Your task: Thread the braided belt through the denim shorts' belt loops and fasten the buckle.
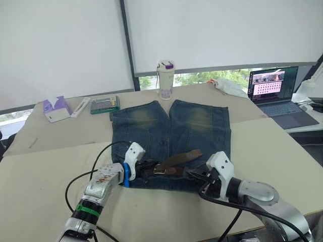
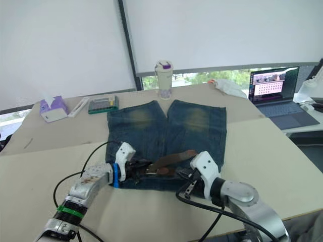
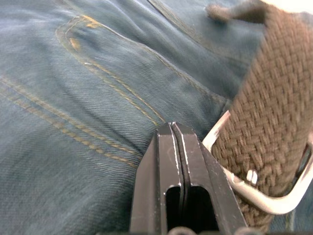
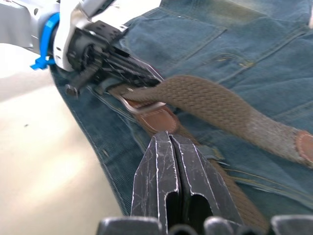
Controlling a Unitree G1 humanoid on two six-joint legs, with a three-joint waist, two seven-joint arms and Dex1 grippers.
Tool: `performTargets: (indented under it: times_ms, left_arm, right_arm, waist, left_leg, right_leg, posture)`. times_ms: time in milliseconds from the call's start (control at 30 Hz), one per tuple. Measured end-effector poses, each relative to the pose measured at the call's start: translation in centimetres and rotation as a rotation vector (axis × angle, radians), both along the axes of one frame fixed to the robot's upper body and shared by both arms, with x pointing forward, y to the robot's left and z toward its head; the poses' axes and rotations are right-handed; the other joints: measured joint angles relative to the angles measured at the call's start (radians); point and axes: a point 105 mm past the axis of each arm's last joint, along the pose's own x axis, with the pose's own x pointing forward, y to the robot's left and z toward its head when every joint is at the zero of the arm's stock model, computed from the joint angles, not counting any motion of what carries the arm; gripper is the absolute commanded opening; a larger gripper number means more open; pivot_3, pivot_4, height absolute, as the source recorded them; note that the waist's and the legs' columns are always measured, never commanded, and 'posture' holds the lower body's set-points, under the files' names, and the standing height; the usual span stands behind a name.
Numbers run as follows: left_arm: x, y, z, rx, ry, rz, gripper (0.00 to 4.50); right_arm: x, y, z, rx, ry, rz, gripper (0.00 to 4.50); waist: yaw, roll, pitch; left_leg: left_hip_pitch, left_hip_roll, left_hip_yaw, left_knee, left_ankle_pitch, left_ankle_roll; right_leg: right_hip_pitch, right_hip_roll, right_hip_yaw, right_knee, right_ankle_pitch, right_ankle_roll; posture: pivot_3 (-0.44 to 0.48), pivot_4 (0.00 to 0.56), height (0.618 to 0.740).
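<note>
The denim shorts point(image 1: 171, 126) lie flat on the table, waistband nearest me. The braided belt point(image 1: 179, 159) runs along the waistband; its free end passes through the silvery buckle point(image 4: 144, 105) and slants over the shorts, ending in the reddish-brown leather tip point(image 4: 305, 147). My left gripper point(image 1: 146, 165) is shut, its fingertips point(image 3: 176, 132) pressed on denim right beside the buckle frame point(image 3: 264, 200), nothing visibly between them. My right gripper point(image 4: 168, 137) is shut too and hovers over the belt on the waistband, just right of the buckle, near a belt loop point(image 4: 208, 152).
Behind the shorts stands a bottle with a purple lid point(image 1: 165, 79). A green case point(image 1: 105, 104), a white tube point(image 1: 81, 107) and a tissue box point(image 1: 56, 109) sit back left. A laptop point(image 1: 275, 91) and white cloth point(image 1: 229, 86) lie back right. A black cable point(image 1: 81, 181) loops by my left arm.
</note>
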Motion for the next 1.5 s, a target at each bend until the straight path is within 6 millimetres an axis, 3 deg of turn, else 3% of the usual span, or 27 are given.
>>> performTargets:
  times_ms: [133, 267, 333, 567, 700, 900, 1000, 1167, 1367, 1500]
  left_arm:
    - [-0.1, 1.4, 2.2, -0.155, 0.073, 0.04, 0.0]
    - [-0.9, 0.4, 3.7, -0.144, 0.047, -0.038, 0.0]
    - [-1.6, -1.0, 4.3, -0.099, 0.006, -0.124, 0.55]
    - [-3.2, -5.8, 7.1, 0.063, -0.201, -0.368, 2.87]
    - [-4.1, -6.8, 7.0, 0.123, -0.263, -0.437, 2.87]
    - [-3.6, -6.8, 7.1, 0.23, -0.366, -0.436, 2.87]
    - [-3.3, -7.2, 7.6, 0.255, -0.411, -0.44, 2.9]
    - [-2.9, -8.0, 7.9, 0.359, -0.511, -0.452, 2.9]
    - [-1.6, -10.8, 9.2, 0.43, -0.601, -0.448, 2.9]
    - [-1.0, -11.9, 8.5, 0.501, -0.615, -0.48, 2.9]
  right_arm:
    - [0.1, 0.1, 0.6, 0.015, -0.014, 0.011, 1.29]
    - [0.5, -0.1, 1.0, -0.001, -0.041, 0.006, 2.62]
    - [1.3, -0.4, 1.5, -0.066, -0.098, -0.014, 2.66]
    - [5.0, -2.8, 0.3, -0.434, -0.235, -0.075, 2.66]
    - [6.1, -3.2, -0.2, -0.547, -0.277, -0.052, 2.66]
    - [7.7, -3.6, -1.9, -0.692, -0.289, 0.029, 2.66]
    - [8.5, -3.6, -2.0, -0.698, -0.304, 0.034, 1.84]
    - [8.7, -3.5, -2.2, -0.698, -0.304, 0.048, 0.04]
    - [7.9, -3.0, -0.9, -0.725, -0.314, 0.114, 0.04]
    - [7.3, -2.6, 0.2, -0.751, -0.324, 0.143, 0.04]
  waist:
    - [0.008, -0.003, 0.002]
    - [0.022, -0.004, 0.003]
    - [0.026, -0.004, 0.003]
    - [0.031, -0.005, 0.004]
    - [0.025, -0.005, 0.004]
    - [0.027, -0.005, 0.004]
    - [0.028, -0.006, 0.005]
    - [0.031, -0.006, 0.005]
    - [0.036, -0.006, 0.005]
    - [0.033, -0.006, 0.005]
  left_leg:
    - [-0.005, -0.002, 0.0, 0.003, 0.005, -0.008]
    - [-0.007, -0.004, 0.0, 0.003, 0.004, -0.006]
    - [-0.007, -0.004, 0.0, 0.003, 0.004, -0.006]
    - [-0.008, -0.004, 0.004, 0.002, 0.005, -0.008]
    - [-0.008, -0.002, 0.004, 0.002, 0.005, -0.009]
    - [-0.008, -0.003, 0.006, 0.003, 0.006, -0.008]
    - [-0.008, -0.003, 0.005, 0.003, 0.006, -0.008]
    - [-0.009, -0.003, 0.005, 0.003, 0.006, -0.008]
    - [-0.01, -0.004, 0.006, 0.006, 0.005, -0.007]
    - [-0.011, -0.005, 0.006, 0.007, 0.005, -0.008]
  right_leg:
    - [-0.012, -0.001, 0.0, 0.003, 0.006, -0.009]
    - [-0.011, -0.003, 0.0, 0.0, 0.006, -0.009]
    - [-0.011, -0.003, 0.0, 0.0, 0.007, -0.009]
    - [-0.012, -0.002, 0.0, -0.001, 0.007, -0.01]
    - [-0.012, -0.001, 0.0, -0.001, 0.007, -0.01]
    - [-0.011, -0.001, 0.0, -0.001, 0.008, -0.01]
    - [-0.011, -0.002, 0.0, -0.001, 0.008, -0.01]
    - [-0.011, -0.001, 0.0, -0.001, 0.008, -0.011]
    - [-0.011, -0.002, -0.002, 0.0, 0.008, -0.01]
    - [-0.011, 0.0, -0.002, 0.0, 0.008, -0.01]
  posture:
    - [0.0, 0.15, 0.74]
    - [0.0, 0.15, 0.74]
    - [0.0, 0.15, 0.74]
    - [0.0, 0.15, 0.74]
    - [0.0, 0.15, 0.74]
    - [0.0, 0.15, 0.74]
    - [0.0, 0.15, 0.74]
    - [0.0, 0.15, 0.74]
    - [0.0, 0.15, 0.74]
    - [0.0, 0.15, 0.74]
